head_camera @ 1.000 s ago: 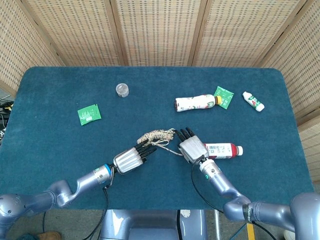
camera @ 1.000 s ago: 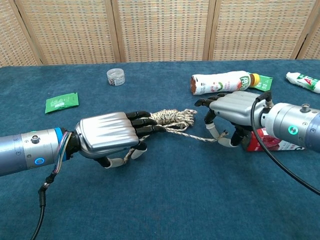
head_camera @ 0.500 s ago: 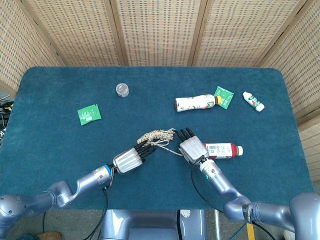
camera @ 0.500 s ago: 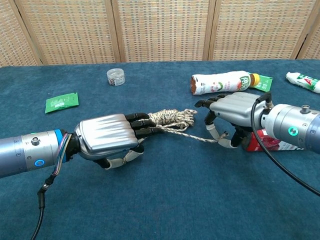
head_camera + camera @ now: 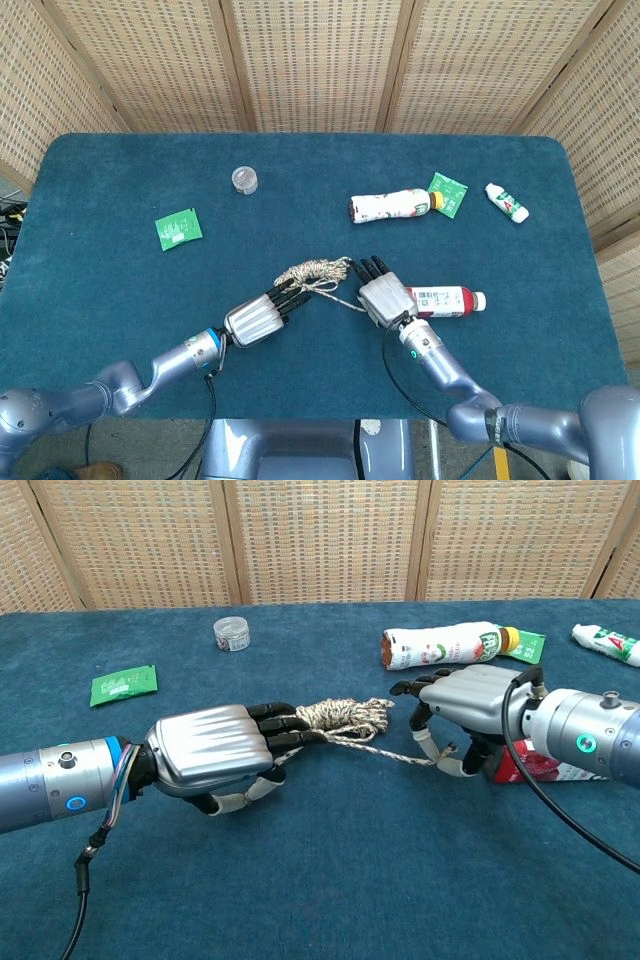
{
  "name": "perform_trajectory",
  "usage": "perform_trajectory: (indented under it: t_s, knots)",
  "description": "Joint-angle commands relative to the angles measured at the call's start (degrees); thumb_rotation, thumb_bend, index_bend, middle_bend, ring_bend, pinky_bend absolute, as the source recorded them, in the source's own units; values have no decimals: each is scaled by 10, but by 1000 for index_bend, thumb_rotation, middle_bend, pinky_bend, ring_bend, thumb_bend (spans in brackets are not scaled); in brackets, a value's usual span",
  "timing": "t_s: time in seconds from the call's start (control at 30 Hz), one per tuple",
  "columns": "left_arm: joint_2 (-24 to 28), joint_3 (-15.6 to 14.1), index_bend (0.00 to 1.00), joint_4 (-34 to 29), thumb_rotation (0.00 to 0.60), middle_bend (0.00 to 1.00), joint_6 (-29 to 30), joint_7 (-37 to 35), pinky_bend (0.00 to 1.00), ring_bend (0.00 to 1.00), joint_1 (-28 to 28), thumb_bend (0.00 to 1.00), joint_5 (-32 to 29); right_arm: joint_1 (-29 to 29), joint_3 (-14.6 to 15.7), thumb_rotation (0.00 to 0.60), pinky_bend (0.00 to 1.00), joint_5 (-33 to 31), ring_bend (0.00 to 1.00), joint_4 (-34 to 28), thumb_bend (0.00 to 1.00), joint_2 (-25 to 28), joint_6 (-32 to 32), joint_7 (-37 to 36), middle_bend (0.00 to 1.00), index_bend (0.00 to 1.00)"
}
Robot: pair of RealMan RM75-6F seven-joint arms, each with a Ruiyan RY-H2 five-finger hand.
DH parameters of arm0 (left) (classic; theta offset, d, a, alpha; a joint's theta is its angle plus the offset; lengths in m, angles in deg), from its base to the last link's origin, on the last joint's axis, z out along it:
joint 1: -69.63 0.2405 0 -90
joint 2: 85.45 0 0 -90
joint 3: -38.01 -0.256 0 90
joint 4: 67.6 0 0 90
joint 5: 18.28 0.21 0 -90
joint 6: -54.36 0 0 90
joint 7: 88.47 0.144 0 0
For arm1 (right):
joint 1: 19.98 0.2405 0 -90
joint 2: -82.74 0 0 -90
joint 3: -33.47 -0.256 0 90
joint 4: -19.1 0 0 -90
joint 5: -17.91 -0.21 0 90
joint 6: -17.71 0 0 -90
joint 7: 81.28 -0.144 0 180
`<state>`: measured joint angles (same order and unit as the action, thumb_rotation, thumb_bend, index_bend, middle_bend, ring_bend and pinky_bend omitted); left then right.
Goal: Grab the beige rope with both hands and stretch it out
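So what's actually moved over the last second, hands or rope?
Very little: the left hand has edged slightly back toward its own side, fingers over the bundled beige twisted rope. The right hand stays put at the rope's thin strand, red-labelled bottle beside it.

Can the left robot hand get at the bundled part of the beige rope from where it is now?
Probably yes: the left robot hand already has its fingertips on the beige rope bundle, nothing between.

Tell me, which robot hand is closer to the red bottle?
Right. The right hand sits right beside the red bottle, partly covering it in the chest view. The left hand is farther away, across the beige rope.
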<state>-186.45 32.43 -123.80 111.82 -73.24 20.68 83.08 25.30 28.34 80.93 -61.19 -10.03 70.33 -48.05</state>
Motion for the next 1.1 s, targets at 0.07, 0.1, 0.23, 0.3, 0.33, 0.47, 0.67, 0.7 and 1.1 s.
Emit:
perform_trajectory:
  t_s: [0.07, 0.1, 0.23, 0.3, 0.33, 0.47, 0.67, 0.7, 1.1]
  knots:
    - [28, 3, 663, -17, 600, 0, 22, -9, 0, 0, 10, 467, -4, -1, -3, 600, 0, 5, 0, 2, 476, 3, 7, -3, 0, 683]
    - [37, 3, 668, -20, 600, 0, 27, -11, 0, 0, 13, 481, -5, -2, -4, 600, 0, 6, 0, 2, 476, 4, 8, -4, 0, 683]
    - [69, 3, 673, -30, 600, 0, 46, -24, 0, 0, 25, 515, -13, -4, -8, 600, 0, 10, 0, 5, 478, 8, 14, -8, 0, 684]
    - [86, 5, 673, -28, 600, 0, 56, -33, 0, 0, 34, 518, -20, -5, -10, 600, 0, 9, 0, 8, 479, 10, 17, -8, 0, 685]
    - [94, 5, 673, -27, 600, 0, 62, -39, 0, 0, 40, 519, -23, -6, -10, 600, 0, 9, 0, 10, 479, 12, 18, -8, 0, 685]
    - [121, 6, 674, -12, 600, 0, 82, -67, 0, 0, 61, 516, -37, -10, -13, 600, 0, 5, 0, 22, 481, 17, 25, -5, 0, 687]
    - [144, 6, 675, 37, 600, 0, 104, -122, 0, 0, 96, 522, -60, -22, -18, 600, 0, -11, 0, 51, 481, 31, 36, -2, 0, 688]
    - [145, 6, 675, 43, 600, 0, 106, -128, 0, 0, 98, 524, -61, -23, -19, 600, 0, -13, 0, 52, 481, 33, 37, -1, 0, 687]
    - [153, 9, 675, 149, 600, 0, 126, -210, 0, 0, 140, 525, -80, -49, -18, 600, 0, -33, 0, 65, 481, 82, 50, 15, 0, 687]
